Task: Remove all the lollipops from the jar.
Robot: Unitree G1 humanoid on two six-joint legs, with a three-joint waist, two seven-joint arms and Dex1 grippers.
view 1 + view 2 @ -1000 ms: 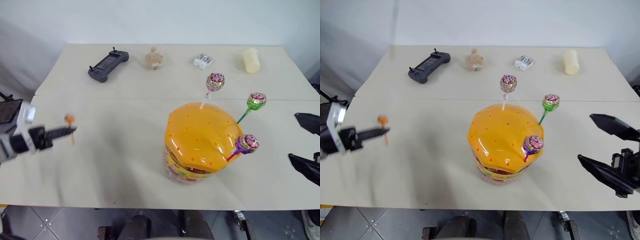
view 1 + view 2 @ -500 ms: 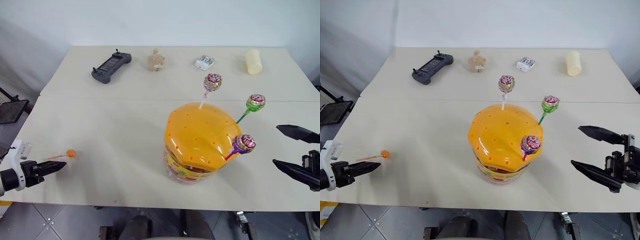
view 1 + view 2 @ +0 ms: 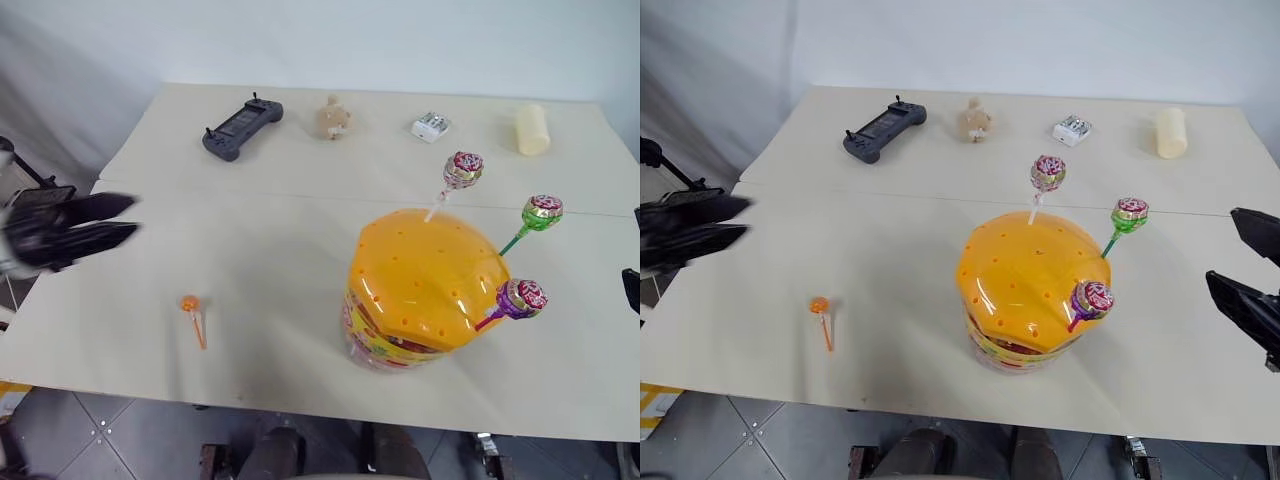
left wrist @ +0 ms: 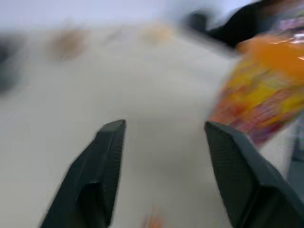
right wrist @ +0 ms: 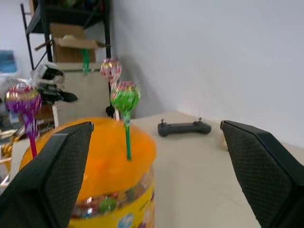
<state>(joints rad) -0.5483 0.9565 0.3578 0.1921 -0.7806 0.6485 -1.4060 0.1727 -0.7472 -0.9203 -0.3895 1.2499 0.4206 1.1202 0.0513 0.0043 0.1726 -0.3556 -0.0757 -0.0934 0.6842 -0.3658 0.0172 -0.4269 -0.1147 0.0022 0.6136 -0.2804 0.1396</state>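
jar (image 3: 1025, 295), glossy orange dome, 3 lollipops (image 3: 1047, 172)

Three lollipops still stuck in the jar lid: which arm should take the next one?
Left, probably. The right end effector is open beside the jar, facing the green lollipop and purple lollipop. The left end effector is far across the table, but empty and already on the move.
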